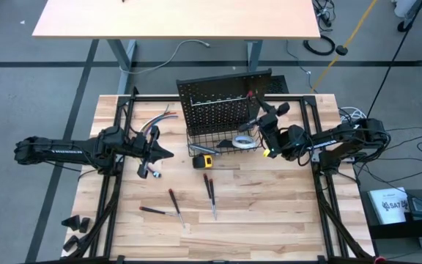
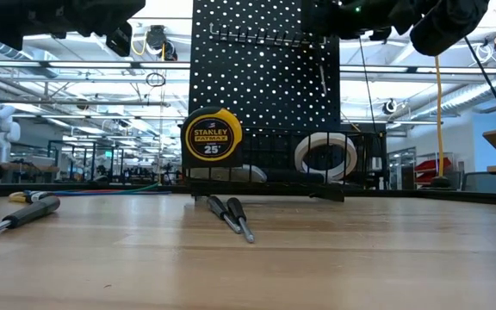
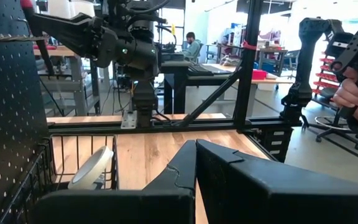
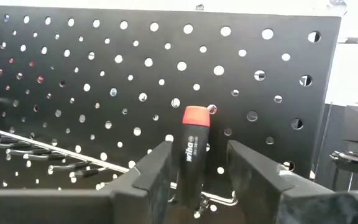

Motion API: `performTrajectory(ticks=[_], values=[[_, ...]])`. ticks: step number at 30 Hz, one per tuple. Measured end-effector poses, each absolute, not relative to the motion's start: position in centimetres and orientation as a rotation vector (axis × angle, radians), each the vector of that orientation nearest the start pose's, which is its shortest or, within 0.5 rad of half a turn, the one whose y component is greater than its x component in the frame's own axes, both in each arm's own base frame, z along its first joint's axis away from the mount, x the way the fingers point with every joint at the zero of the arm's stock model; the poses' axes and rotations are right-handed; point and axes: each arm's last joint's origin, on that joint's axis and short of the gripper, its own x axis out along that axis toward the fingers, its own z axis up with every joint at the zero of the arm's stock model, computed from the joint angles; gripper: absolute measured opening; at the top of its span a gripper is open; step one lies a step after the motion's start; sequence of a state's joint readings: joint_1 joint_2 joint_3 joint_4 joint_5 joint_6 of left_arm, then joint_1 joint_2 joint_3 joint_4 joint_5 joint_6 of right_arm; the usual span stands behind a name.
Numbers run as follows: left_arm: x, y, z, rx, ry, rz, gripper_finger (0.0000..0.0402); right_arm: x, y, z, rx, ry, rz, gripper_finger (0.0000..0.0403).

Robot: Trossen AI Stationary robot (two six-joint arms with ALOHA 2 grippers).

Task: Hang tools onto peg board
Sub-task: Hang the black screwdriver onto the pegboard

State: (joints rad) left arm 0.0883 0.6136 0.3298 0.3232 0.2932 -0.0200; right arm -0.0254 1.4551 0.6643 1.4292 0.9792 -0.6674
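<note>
From above, my right gripper [image 1: 258, 123] sits at the peg board's [image 1: 218, 103] three o'clock edge; my left gripper [image 1: 163, 153], clenched empty, waits at nine. My right wrist shows fingers released, gaps flanking the red-capped screwdriver [image 4: 193, 149] hanging upright against the board.

coloured cables [image 1: 154, 125] on wooden table [image 1: 269, 213], person [image 3: 192, 45] in background
</note>
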Motion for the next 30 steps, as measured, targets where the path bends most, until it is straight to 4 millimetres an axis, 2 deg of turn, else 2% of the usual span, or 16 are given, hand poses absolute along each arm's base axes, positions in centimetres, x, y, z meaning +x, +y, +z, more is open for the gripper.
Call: performTrajectory(ticks=[9,19,25,30], values=[[15.2,0.5,24.8,-0.013,-0.037,-0.222,0.0008,27.0,-2.8,28.4,-0.272,-0.216,-1.143,0.0155],[15.2,0.5,24.8,-0.012,-0.037,-0.222,0.0008,25.9,-0.9,30.0,-0.279,-0.257,-1.077,0.0155],[15.2,0.5,24.8,-0.016,-0.036,-0.223,0.0008,25.0,1.4,31.0,-0.194,-0.278,-0.965,0.0155],[15.2,0.5,24.8,-0.016,-0.035,-0.223,0.0008,24.8,3.8,30.6,-0.044,-0.270,-0.816,0.0155]])
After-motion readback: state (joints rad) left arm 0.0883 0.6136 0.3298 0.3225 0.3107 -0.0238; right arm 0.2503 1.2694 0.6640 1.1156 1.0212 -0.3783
